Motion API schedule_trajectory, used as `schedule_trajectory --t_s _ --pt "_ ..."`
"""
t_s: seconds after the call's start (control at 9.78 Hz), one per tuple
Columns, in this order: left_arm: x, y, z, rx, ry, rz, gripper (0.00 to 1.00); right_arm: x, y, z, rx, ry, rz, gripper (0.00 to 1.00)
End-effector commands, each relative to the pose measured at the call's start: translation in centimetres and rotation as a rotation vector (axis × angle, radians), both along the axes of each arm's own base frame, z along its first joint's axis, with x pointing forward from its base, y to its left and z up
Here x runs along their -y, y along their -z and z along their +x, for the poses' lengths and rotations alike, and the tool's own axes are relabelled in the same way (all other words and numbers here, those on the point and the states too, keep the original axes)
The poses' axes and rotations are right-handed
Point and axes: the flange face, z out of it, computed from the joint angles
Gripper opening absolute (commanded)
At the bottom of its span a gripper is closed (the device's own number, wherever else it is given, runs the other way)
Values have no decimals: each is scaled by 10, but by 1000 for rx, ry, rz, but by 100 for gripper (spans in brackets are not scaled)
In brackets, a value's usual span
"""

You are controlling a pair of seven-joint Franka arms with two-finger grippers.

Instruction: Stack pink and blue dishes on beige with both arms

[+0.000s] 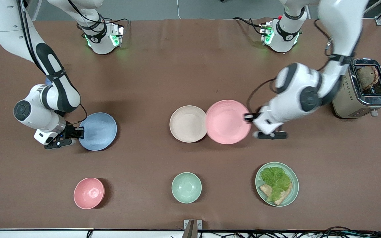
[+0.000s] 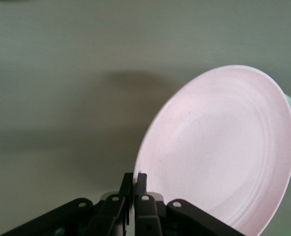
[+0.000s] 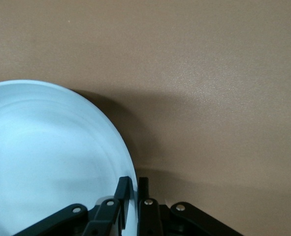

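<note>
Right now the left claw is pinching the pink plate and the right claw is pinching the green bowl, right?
Not quite. The right claw is still closing on the blue plate's rim, not the green bowl, which sits untouched near the front camera. The front view and right wrist view show it. The left claw is indeed pinching the pink plate.

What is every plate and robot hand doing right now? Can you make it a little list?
pink plate: lifted, rim overlapping the beige plate
beige plate: flat on the table, mid-table
blue plate: toward the right arm's end of the table
left tool: shut on the pink plate's rim
right tool: still closing on the blue plate's rim
stacked so far: nothing fully on beige yet
</note>
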Motion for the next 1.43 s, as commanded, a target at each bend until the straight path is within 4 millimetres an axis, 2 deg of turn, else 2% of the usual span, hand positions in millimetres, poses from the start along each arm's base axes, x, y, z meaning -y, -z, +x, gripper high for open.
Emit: schedule_trajectory --t_s 0.0,0.1,0.31,0.41,0.51,0.72,0.82,0.92,1.02,1.12,1.23,1.33 --pt "51 60 -8 -20 -24 -40 1 5 -14 2 -31 -3 23 0" --pt "75 74 -20 -12 -1 -55 1 5 -35 8 -38 -8 29 0" --pt "96 100 -31 -7 11 -73 1 5 -90 25 -78 -2 71 0" --pt "98 109 -32 -3 6 -80 1 4 -120 32 -89 13 111 0" --pt "104 114 -35 2 11 -84 1 -1 -141 38 -100 19 148 0" --pt "102 125 -36 13 16 -44 6 -24 -170 49 -115 49 197 0" --pt "100 127 -34 16 13 -39 16 -43 -173 51 -124 83 196 0" --pt "102 126 -28 18 -6 -45 53 -76 -176 53 -128 113 221 0" --pt "103 119 -24 17 -55 -44 99 -100 -178 52 -138 131 251 0" --pt "102 101 -15 30 -71 -49 100 -132 -178 48 -159 134 282 0" --pt "87 69 -1 40 -79 -39 100 -164 -179 43 -180 137 293 1" --pt "52 24 24 84 -102 -6 100 -208 -181 35 -182 143 301 1"
